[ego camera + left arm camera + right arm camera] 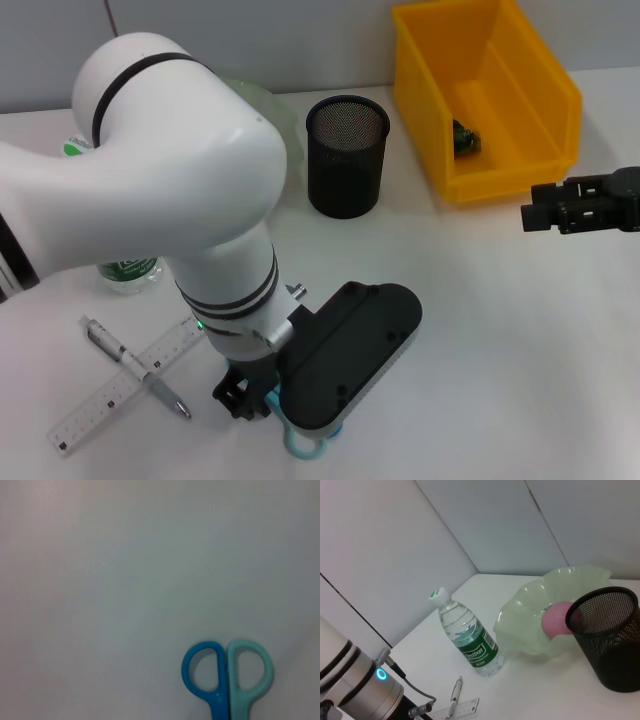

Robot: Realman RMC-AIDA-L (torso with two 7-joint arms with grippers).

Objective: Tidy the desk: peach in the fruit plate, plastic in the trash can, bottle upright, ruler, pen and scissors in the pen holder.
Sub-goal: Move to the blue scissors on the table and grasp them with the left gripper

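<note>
White desk surface (500, 330), grey wall panels behind.

Counted: one pair of scissors (300, 440), one pen (135, 365), one ruler (120, 388), one mesh pen holder (345, 155), one bottle (467, 640), one fruit plate (540, 610), one peach (557, 620), one yellow trash can (490, 90) with one small dark scrap (465, 138) inside.

Left gripper (240, 395) lowered to the desk over the scissors; jaw opening hidden under the arm, cannot tell. Scissors lay flat at the jaws; two handle loops showed in the left wrist view, one blue, one pale green, side by side and touching.

Pen lay crossed over the ruler, near the left jaws on their outer side. Pen holder stood upright well beyond the jaws, between fruit plate and trash can. Bottle stood upright, just beside the fruit plate. Peach rested in the fruit plate, partly hidden by the pen holder.

Right gripper (540, 212) hovered above the desk near the trash can, well apart from the scissors; jaw opening could not be judged.
</note>
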